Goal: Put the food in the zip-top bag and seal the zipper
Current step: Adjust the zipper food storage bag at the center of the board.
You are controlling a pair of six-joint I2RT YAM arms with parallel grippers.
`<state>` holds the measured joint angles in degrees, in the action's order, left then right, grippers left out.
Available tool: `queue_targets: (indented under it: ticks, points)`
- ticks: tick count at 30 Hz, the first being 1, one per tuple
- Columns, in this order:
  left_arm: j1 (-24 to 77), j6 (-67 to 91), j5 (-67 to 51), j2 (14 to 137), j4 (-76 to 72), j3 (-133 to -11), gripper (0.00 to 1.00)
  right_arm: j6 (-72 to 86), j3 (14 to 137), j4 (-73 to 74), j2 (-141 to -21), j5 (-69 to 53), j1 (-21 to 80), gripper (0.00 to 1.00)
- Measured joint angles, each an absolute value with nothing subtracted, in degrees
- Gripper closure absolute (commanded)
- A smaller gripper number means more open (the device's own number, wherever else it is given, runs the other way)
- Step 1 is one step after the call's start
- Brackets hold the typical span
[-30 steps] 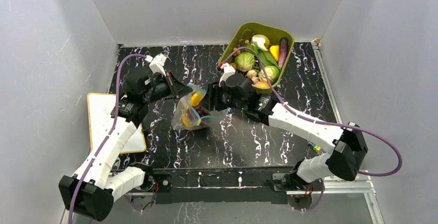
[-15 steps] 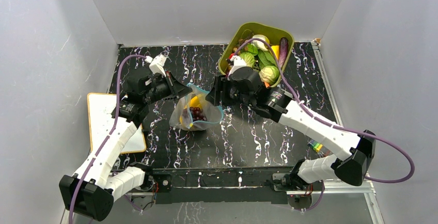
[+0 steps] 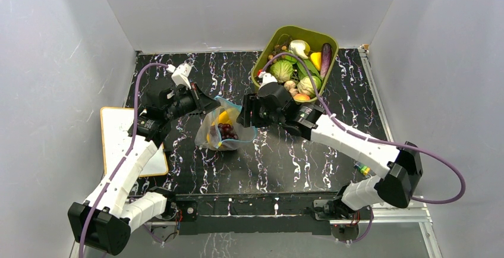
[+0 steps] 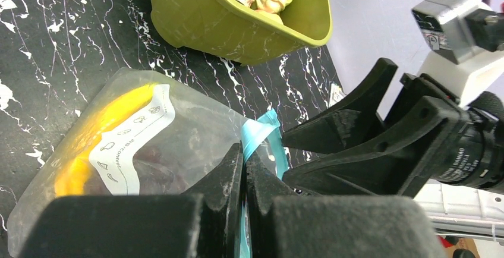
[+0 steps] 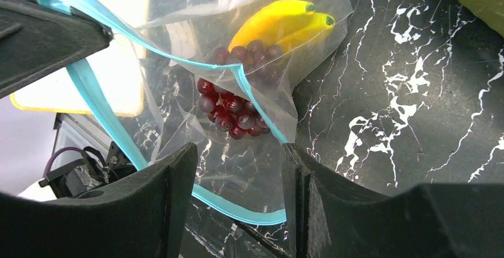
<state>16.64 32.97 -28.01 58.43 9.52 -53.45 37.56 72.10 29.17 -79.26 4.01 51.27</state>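
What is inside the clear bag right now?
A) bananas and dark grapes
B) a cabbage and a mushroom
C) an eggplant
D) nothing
A: the right wrist view shows yellow bananas and dark grapes lying inside the zip-top bag.

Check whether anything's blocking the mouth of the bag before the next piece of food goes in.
Nothing visible blocks it. The left gripper pinches the zipper, holding the zip-top bag's mouth open. The open right gripper hovers at that mouth, empty. Only grapes and bananas lie deep inside.
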Motion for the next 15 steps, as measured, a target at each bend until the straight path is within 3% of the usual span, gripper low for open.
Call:
queue_targets:
  ticks: [6, 15]
  points:
    - [16.6, 32.5, -28.0, 58.4, 9.5, -53.5, 1.0, 37.4, 71.5, 28.5, -81.3, 3.8, 51.3, 0.47]
    - [16.6, 32.4, -27.9, 58.4, 9.7, -53.5, 1.0, 37.6, 71.0, 32.3, -81.3, 13.3, 51.3, 0.48]
